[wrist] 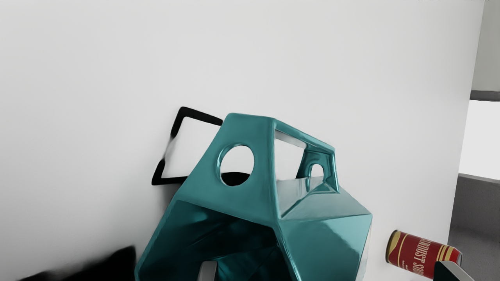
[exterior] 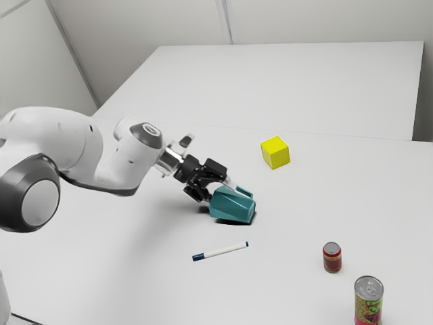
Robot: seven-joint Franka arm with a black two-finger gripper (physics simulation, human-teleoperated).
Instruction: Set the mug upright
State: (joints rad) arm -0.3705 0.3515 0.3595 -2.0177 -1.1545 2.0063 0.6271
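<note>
"While the mug [exterior: 231,206] is lying on its side, what is the tool [exterior: 220,192] doing?"

"It's standing released, its fingers spread wide: one is reaching into the mug's mouth, the other is staying outside, clear of the wall. The mouth is facing the tool, and the handle [wrist: 250,128] is sticking up at a slant."

"And the counter [exterior: 291,291]?"

"It's spreading out smooth and white, catching a dark shadow [wrist: 199,115] beside the handle. A marker [exterior: 226,250] is lying near the mug, and a yellow cube [exterior: 275,153] is sitting farther back. Toward the exterior view's right, a small red can [exterior: 332,258] and a taller patterned can [exterior: 369,305] are standing upright."

"What about the room?"

"Pale walls [exterior: 325,20] are rising behind, with a seam running down them. Past the counter's edge, the wrist view is showing grey and white patches."
</note>
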